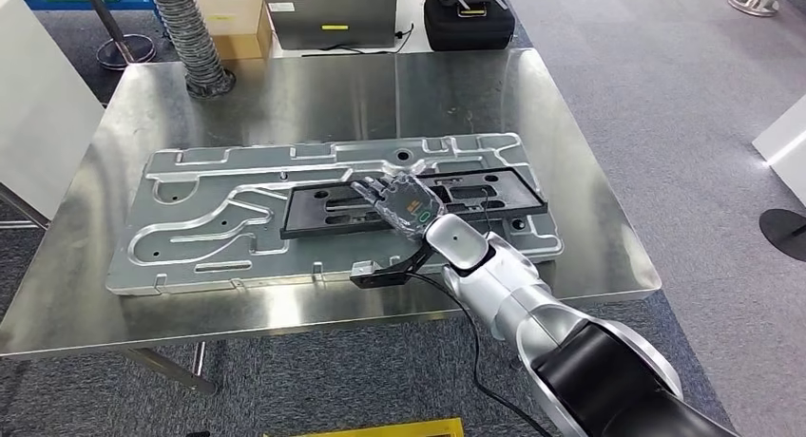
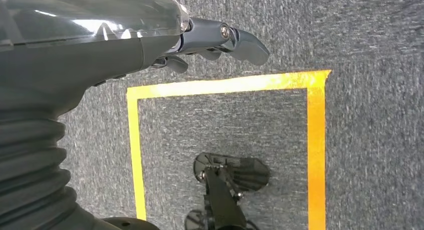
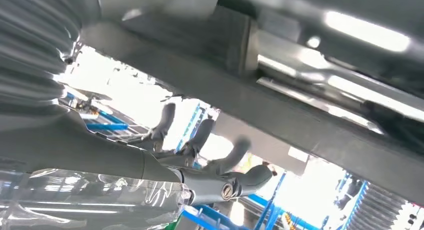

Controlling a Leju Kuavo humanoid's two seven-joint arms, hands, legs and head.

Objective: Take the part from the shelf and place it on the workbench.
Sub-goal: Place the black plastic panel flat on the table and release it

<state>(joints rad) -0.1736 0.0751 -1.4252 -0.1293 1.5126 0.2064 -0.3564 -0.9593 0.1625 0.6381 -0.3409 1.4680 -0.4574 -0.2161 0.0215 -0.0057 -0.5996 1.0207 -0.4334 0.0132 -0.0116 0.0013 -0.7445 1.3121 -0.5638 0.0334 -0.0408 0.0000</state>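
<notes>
One black frame part (image 1: 414, 200) lies tilted on one large grey machined plate (image 1: 219, 218), which rests on the steel desk (image 1: 314, 85). The part is a long rectangular frame with slotted openings, set slightly askew on the plate's right half, its long side running left to right.

One right hand (image 1: 399, 204) is over the middle of the part, palm down, fingers (image 1: 373, 187) spread and extended toward the plate's centre. From the head view the hand overlaps the part; I cannot tell whether the fingers touch it or hover just above. Nothing is clasped in them. In the right wrist view the fingers (image 3: 200, 135) are apart and slightly curled, with the blurred underside of a dark surface close above them in the picture.

One left hand (image 2: 100, 45) hangs low over grey carpet (image 2: 360, 35), with fingers (image 2: 240, 40) loosely extended and holding nothing. One yellow tape rectangle (image 2: 315, 155) is marked on the carpet below it.

At the desk's far edge:
- one corrugated grey hose (image 1: 190, 38), standing on the desk's far-left corner
- one cardboard box (image 1: 233, 24), beyond the desk
- one grey laptop-like case (image 1: 331, 14), beyond the desk
- one black bag (image 1: 468, 21), beyond the desk, to the right of the case

One black cable (image 1: 470, 332) runs along the right arm, from the wrist down past the desk's near edge. One white panel (image 1: 38, 114) stands at the desk's left side.
</notes>
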